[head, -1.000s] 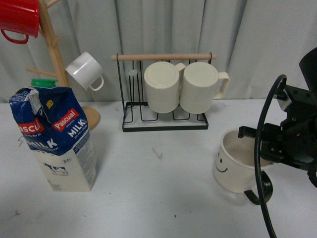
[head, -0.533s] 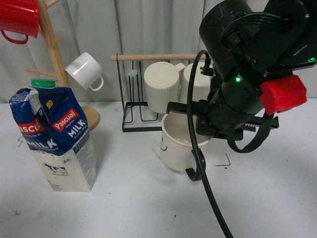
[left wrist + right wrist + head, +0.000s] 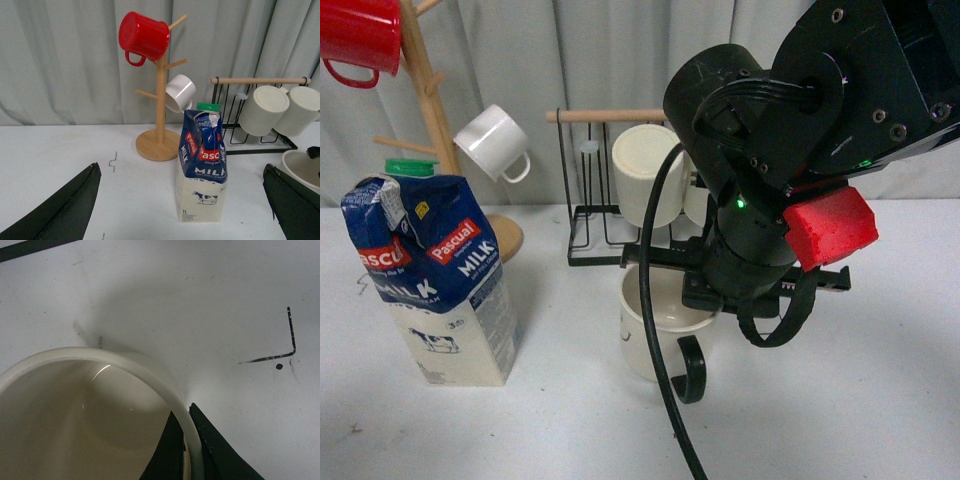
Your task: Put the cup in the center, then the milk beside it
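The cream cup [image 3: 655,325] with its dark handle [image 3: 690,370] stands, held in my right gripper [image 3: 720,290], near the middle of the table, in front of the rack. In the right wrist view the jaws pinch the cup's rim [image 3: 187,450], one finger inside and one outside. A black corner mark [image 3: 287,347] of the center shows beside the cup. The milk carton [image 3: 435,285] stands upright at the left; it also shows in the left wrist view [image 3: 202,172]. My left gripper [image 3: 182,210] is open and empty, well short of the carton.
A black wire rack [image 3: 650,190] holding ribbed cream mugs [image 3: 645,175] stands behind the cup. A wooden mug tree [image 3: 430,110] with a red mug [image 3: 355,35] and a small white cup [image 3: 492,142] stands at the back left.
My right arm has carried the cup leftward from the table's right side to the middle, in front of the rack. The milk carton has not moved.
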